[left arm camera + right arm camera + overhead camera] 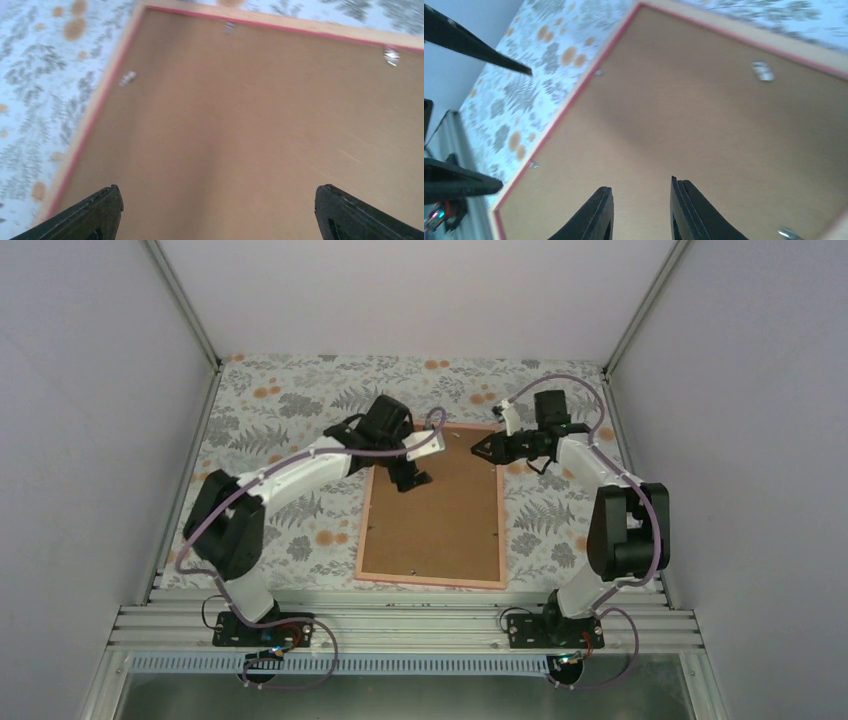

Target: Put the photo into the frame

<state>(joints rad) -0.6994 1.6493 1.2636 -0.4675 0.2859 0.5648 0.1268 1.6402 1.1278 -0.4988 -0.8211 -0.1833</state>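
Here the frame (430, 582) lies flat beneath the left fingers (95, 215) and right fingers (591, 217).

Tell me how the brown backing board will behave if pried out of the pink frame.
The backing board looks flat and unwarped, so probably stiff, not floppy. It lies flush inside the frame, leaving little edge to grip. Small metal tabs along the rim would likely hold it until turned.

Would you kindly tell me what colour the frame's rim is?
The frame rim is pink, clearest from the left wrist.
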